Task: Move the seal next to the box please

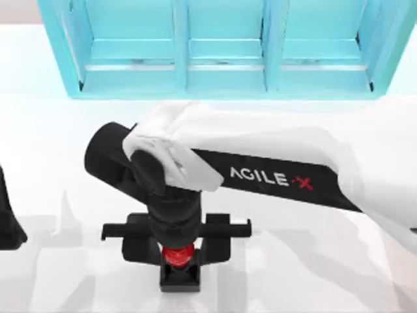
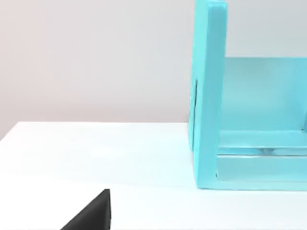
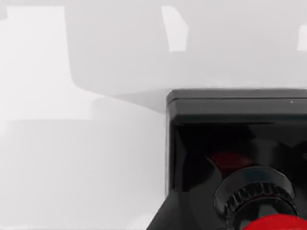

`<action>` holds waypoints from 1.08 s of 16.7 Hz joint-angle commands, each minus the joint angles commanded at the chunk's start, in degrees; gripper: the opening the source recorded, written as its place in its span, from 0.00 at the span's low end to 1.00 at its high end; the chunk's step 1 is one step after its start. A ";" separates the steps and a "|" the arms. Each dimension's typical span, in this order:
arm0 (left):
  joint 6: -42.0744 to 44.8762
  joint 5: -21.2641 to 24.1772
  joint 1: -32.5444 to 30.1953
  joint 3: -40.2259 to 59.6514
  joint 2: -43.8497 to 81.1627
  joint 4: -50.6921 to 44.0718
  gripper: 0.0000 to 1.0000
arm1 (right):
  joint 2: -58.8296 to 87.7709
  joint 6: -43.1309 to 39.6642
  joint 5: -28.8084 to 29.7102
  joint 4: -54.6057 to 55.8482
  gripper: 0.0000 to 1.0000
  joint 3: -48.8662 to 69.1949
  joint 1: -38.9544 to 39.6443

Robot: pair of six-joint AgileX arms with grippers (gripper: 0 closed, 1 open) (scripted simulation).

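Item, far left edge of the top view: my left arm (image 1: pixel 10 222), parked, a dark shape at the bench (image 1: pixel 313 261) margin; I cannot tell its pincer's state. Item, centre-left, near the front edge: the seal (image 1: pixel 178 266), black square base on the bench, red knob upward. Item, directly over it: my right pincer (image 1: pixel 177 251), lowered around the red knob, though I cannot tell whether it is clenched. Item, across the back: turquoise shelf cabinet (image 1: pixel 225 52), well apart from the seal.
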 joint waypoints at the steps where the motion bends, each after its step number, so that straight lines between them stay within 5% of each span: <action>1: 0.00 0.00 0.00 0.00 0.00 0.00 1.00 | 0.00 0.00 0.00 0.00 0.32 0.00 0.00; 6: 0.00 0.00 0.00 0.00 0.00 0.00 1.00 | 0.00 0.00 0.00 0.00 0.00 0.00 0.00; 18: 0.00 0.00 0.00 0.00 0.00 0.00 1.00 | -0.74 0.09 -0.03 -3.17 0.00 2.97 -0.19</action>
